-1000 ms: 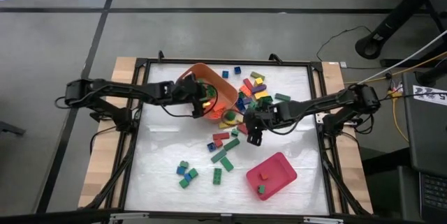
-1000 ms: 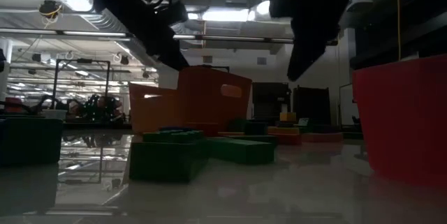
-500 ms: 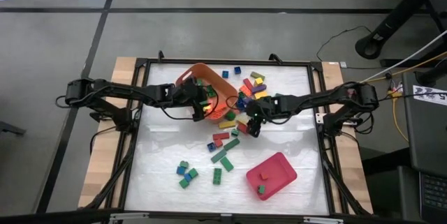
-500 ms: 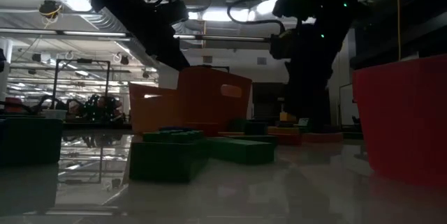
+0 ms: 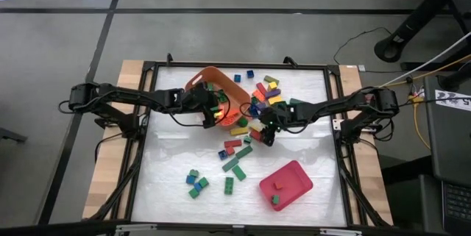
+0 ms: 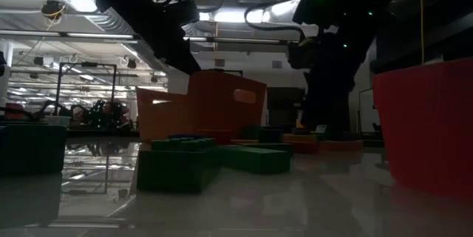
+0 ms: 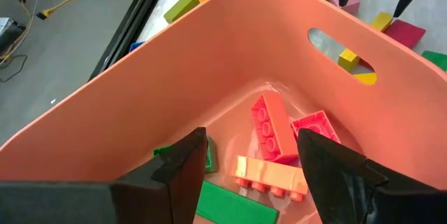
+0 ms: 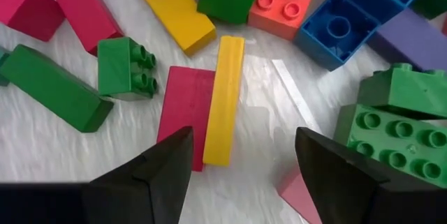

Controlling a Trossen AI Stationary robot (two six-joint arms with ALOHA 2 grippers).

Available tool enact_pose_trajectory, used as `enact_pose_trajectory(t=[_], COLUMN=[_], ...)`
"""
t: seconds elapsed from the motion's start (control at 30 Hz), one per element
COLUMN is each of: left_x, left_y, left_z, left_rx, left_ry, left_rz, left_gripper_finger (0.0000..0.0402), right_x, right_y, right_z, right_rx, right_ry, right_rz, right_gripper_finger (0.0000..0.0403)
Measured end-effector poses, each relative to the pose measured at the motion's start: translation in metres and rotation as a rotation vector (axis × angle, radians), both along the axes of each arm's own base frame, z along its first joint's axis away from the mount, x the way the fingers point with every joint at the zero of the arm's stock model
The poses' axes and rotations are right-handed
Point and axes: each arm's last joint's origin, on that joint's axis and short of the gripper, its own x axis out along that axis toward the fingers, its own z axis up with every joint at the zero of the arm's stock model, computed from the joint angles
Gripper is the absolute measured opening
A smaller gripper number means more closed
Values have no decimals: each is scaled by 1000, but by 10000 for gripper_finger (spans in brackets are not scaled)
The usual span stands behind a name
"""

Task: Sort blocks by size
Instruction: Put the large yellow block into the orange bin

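Two robot arms work over a white table scattered with blocks, beside an orange tub and a pink-red tray.

From above, the left gripper (image 5: 214, 109) reaches into the orange tub (image 5: 237, 96) at the far centre, and the right gripper (image 5: 266, 131) hangs over the blocks (image 5: 259, 107) piled just right of the tub; more blocks lie near the table's middle, and the pink-red tray (image 5: 294, 180) at near right holds two. At table height, green blocks (image 6: 177, 165) lie in front of the tub. The left wrist view shows open fingers (image 7: 183, 172) inside the tub above red, orange and green blocks. The right wrist view shows fingers (image 8: 164, 165) spread wide, empty, above a long yellow block (image 8: 223, 98) touching a long red one.
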Motion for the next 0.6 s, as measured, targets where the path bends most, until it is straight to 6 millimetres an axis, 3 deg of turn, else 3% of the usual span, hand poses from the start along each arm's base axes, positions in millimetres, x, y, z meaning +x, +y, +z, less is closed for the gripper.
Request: enact_pose_trajectory(t=[0.37, 0.6], left_x=[0, 0], left_y=[0, 0], left_z=[0, 0], left_rx=[0, 0], left_ry=[0, 0], left_rz=[0, 0], left_gripper_finger=[210, 210], right_x=[-1, 7], right_y=[0, 0], right_z=[-5, -23], right_rx=[0, 11], right_ry=[-26, -1], right_rz=[0, 12], right_gripper_finger=[248, 248])
